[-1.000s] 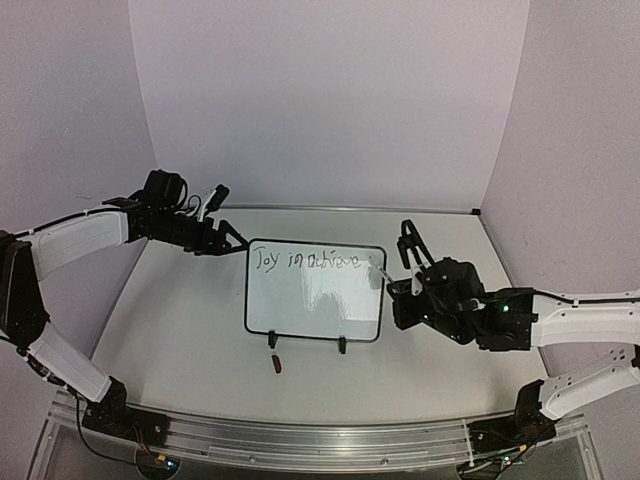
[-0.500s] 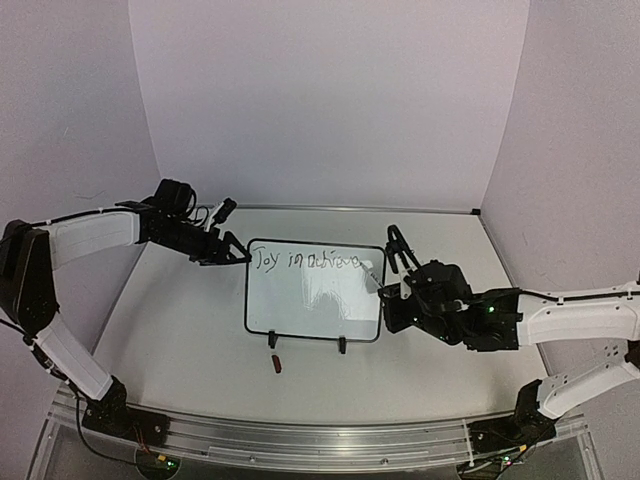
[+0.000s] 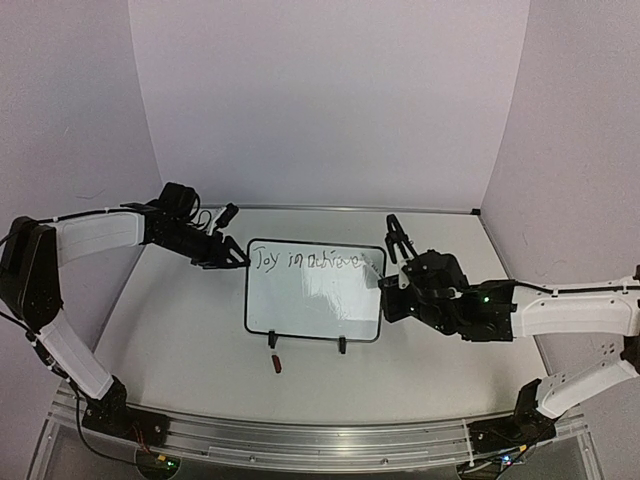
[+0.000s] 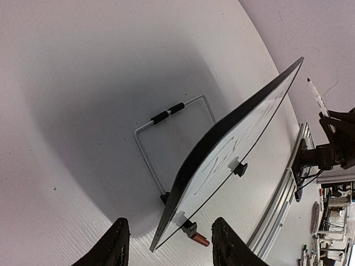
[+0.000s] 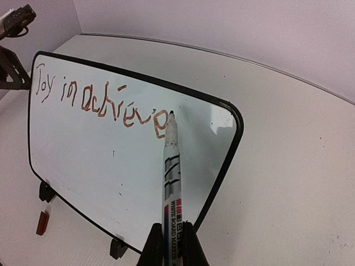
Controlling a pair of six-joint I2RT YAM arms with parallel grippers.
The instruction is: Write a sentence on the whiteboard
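The overhead camera is looking down from behind; both wrist cameras are closely facing the whiteboard (image 3: 315, 305) from opposite sides.

Robot lab: white-walled enclosure (image 3: 330, 100), aluminium rail (image 3: 320, 435).

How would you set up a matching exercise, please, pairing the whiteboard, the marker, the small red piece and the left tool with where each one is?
Column A:
1. whiteboard
2. marker
3. small red piece
4. left tool

Column B:
a. lying on the table just in front of the board
b. at the board's top left corner, jaws apart
c. gripped in the right tool, tip at the writing
d. propped at a tilt, words along its top

Pairs: 1-d, 2-c, 3-a, 4-b
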